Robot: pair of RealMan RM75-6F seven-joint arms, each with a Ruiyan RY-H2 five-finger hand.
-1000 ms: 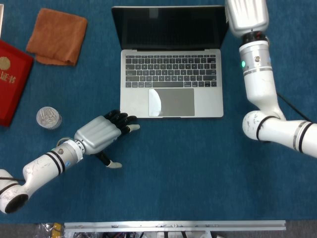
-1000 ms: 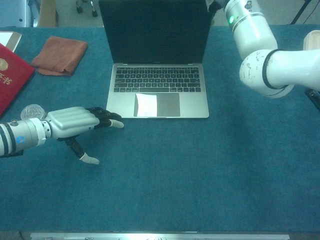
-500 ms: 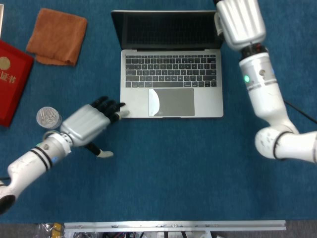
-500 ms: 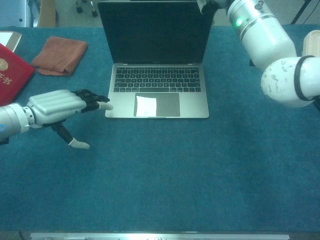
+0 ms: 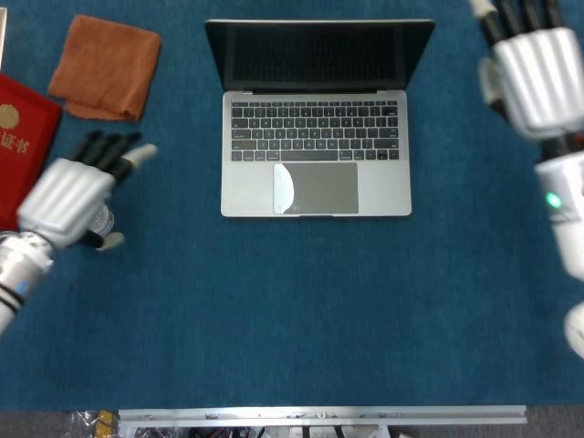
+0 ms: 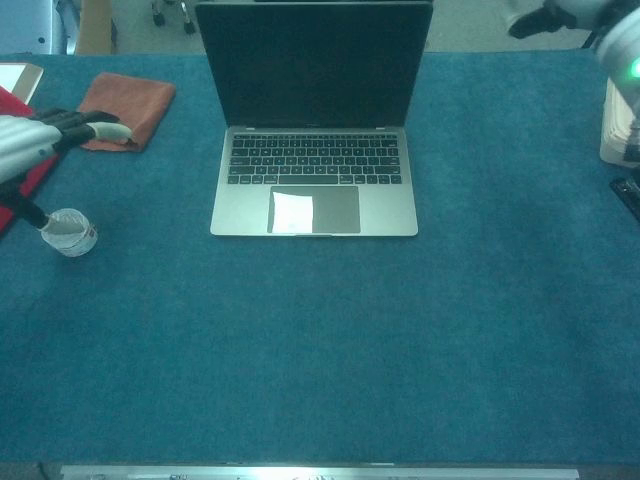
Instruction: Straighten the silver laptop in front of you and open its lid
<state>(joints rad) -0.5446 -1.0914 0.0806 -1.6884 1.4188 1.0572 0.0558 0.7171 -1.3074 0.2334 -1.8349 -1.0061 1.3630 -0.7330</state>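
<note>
Laptop (image 5: pixel 316 146): a silver body with a dark keyboard and a grey trackpad was seen; a pale glare patch lay on the trackpad's left part.
Lid: it was raised, and the black screen (image 6: pixel 314 62) was dark.
Position: the laptop was set squarely on the blue table mat (image 5: pixel 301 301), at the middle of the far half, its front edge parallel to the near edge.
Left hand (image 5: pixel 68 190): it was held well left of the laptop, fingers spread apart, nothing gripped, above a small clear plastic cup (image 6: pixel 69 231).
Right hand (image 5: pixel 532 64): it was raised at the far right, apart from the laptop; nothing was seen in it, fingers extended.
Surroundings: an orange cloth (image 5: pixel 106 66) and a red booklet (image 5: pixel 20 146) lay at the left.
</note>
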